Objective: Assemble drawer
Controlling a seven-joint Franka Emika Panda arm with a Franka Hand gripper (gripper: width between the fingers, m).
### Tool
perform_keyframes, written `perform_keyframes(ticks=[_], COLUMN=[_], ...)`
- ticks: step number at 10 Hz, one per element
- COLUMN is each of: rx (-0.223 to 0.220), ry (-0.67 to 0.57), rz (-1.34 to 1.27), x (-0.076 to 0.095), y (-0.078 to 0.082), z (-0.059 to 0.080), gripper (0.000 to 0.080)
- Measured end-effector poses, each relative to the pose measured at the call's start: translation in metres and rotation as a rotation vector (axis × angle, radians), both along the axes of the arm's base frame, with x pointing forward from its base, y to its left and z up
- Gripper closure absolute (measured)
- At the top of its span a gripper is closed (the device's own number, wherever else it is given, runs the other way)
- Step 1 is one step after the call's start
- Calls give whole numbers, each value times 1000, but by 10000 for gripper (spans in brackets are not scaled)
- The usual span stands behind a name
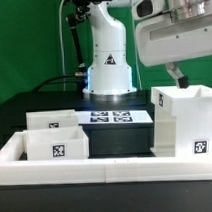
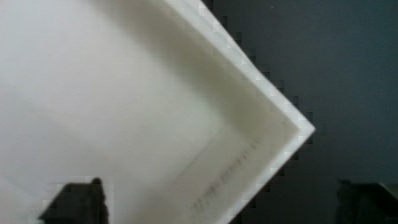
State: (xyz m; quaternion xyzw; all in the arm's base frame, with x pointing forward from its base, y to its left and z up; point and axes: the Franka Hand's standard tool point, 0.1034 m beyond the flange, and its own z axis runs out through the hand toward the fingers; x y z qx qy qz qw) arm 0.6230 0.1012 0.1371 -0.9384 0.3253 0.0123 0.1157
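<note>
evidently little is done yet: the front tray (image 1: 56, 147) and rear tray (image 1: 52, 119) are left outside the drawer shell (image 1: 183, 121), close together at the exterior view's left, while the gripper (image 1: 177, 77) is held above the shell, fingers spread and empty.

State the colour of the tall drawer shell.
The shell is white with a black-and-white tag, clearest in the exterior view.

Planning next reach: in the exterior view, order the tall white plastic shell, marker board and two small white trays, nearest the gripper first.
1. Tall shell, exterior view's right, below the gripper.
2. Marker board, centre.
3. Both trays, exterior view's left; too close to call.
</note>
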Motion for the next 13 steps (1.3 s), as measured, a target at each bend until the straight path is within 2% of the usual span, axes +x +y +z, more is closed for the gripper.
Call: perform_keyframes(ticks=[2, 3, 6, 7, 8, 11, 13], rx=[-30, -41, -55, -70, -79, -94, -82], ry=[-62, -94, -127, -131, -137, -147, -132], rz=[323, 472, 626, 678, 733, 843, 840], x=[-1, -1, -1, -5, -11, -24, -32], y=[-12, -20, -22, -28, -41, -94, -117], z=[10, 10, 9, 7, 8, 4, -5], gripper=[150, 150, 150, 150, 150, 150, 150])
